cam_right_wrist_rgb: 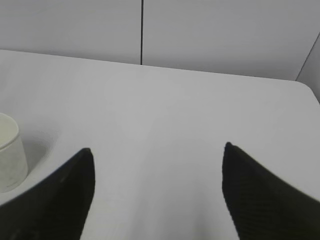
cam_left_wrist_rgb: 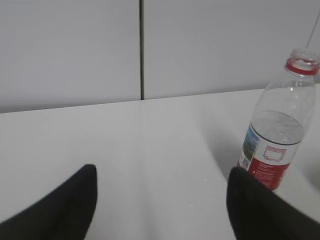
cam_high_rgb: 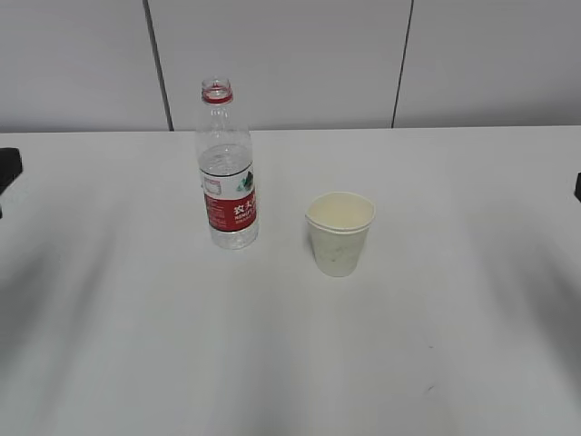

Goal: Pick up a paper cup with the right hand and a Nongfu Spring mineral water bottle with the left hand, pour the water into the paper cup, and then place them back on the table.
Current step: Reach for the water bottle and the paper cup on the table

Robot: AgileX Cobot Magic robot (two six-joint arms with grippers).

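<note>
The Nongfu Spring bottle stands upright and uncapped on the white table, left of centre. The white paper cup stands upright to its right, a little nearer to me. In the left wrist view the bottle is at the far right, beyond the right finger. My left gripper is open and empty over bare table. In the right wrist view the cup is at the left edge. My right gripper is open and empty, apart from the cup. Only dark arm parts show at the exterior view's edges.
A grey panelled wall runs along the table's far edge. The table's right far corner shows in the right wrist view.
</note>
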